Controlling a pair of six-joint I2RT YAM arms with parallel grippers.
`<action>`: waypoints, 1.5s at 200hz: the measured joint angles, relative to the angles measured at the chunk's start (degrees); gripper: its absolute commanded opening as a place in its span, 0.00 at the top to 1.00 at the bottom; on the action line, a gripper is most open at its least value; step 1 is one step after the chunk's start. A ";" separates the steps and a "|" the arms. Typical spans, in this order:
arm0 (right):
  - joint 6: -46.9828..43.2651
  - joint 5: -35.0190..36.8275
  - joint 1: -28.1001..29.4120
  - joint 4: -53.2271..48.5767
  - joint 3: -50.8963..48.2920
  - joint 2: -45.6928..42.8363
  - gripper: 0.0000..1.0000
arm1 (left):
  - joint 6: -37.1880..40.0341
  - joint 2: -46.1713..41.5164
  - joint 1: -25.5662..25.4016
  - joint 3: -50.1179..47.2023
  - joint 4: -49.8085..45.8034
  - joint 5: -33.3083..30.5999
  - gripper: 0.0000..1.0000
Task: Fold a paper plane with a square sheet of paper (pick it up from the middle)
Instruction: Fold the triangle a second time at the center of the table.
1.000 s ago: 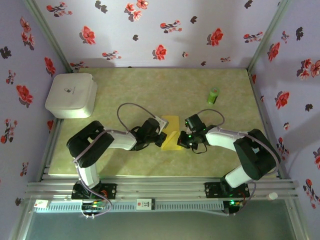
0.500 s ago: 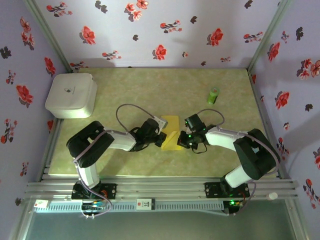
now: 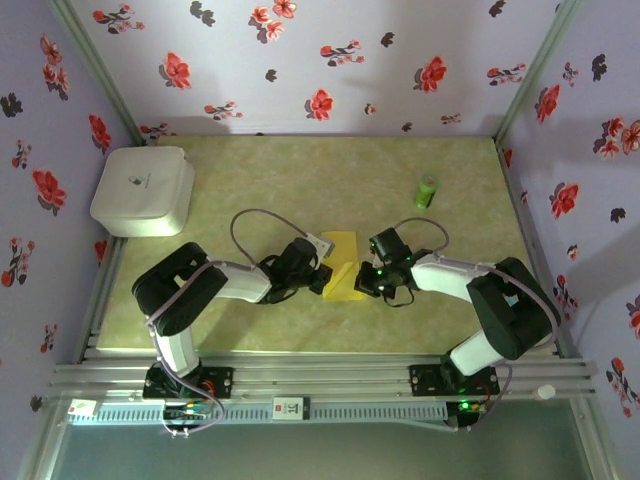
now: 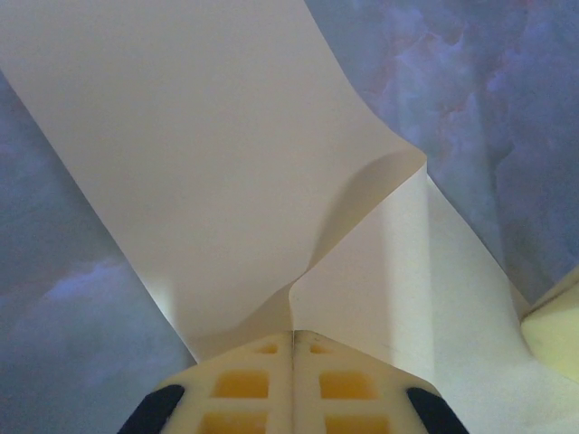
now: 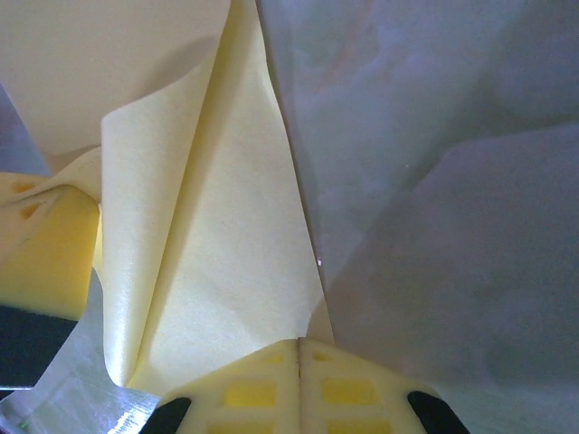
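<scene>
The square sheet of paper (image 3: pixel 342 262) is bright yellow and partly folded, lying mid-table with its near part raised into a triangle. My left gripper (image 3: pixel 325 280) meets it from the left, my right gripper (image 3: pixel 362 283) from the right. In the left wrist view the left gripper (image 4: pixel 292 333) has its jaws pressed together, and a creased edge of the paper (image 4: pixel 226 181) runs straight into their seam. In the right wrist view the right gripper (image 5: pixel 299 341) is likewise shut, with the paper's (image 5: pixel 226 253) near corner at its seam. A left fingertip (image 5: pixel 45 262) shows at that view's left edge.
A small green cylinder (image 3: pixel 427 190) stands at the back right of the table (image 3: pixel 300 180). A white rounded box (image 3: pixel 144 190) sits at the back left corner. Flowered walls close in the table on three sides.
</scene>
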 measured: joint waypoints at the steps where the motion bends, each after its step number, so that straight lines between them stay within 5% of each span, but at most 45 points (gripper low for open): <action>1: 0.00 0.00 0.00 -0.02 0.00 0.00 0.97 | 0.00 0.00 0.00 0.00 0.00 0.00 1.00; 72: 1.90 -0.42 0.00 1.16 0.00 -0.55 0.83 | -1.29 -0.02 0.04 -1.18 2.05 0.00 1.00; 113: 5.95 -1.09 0.00 6.43 -0.15 -4.09 1.00 | -1.40 -0.02 0.15 -1.84 3.30 0.00 1.00; 165: 12.68 -3.13 0.66 17.55 -0.90 -1.53 1.00 | -1.53 -0.07 0.15 -1.88 3.30 0.00 1.00; 300: 16.24 -5.46 1.38 25.33 -0.90 6.51 1.00 | -1.53 -0.44 0.26 -2.25 3.19 0.02 1.00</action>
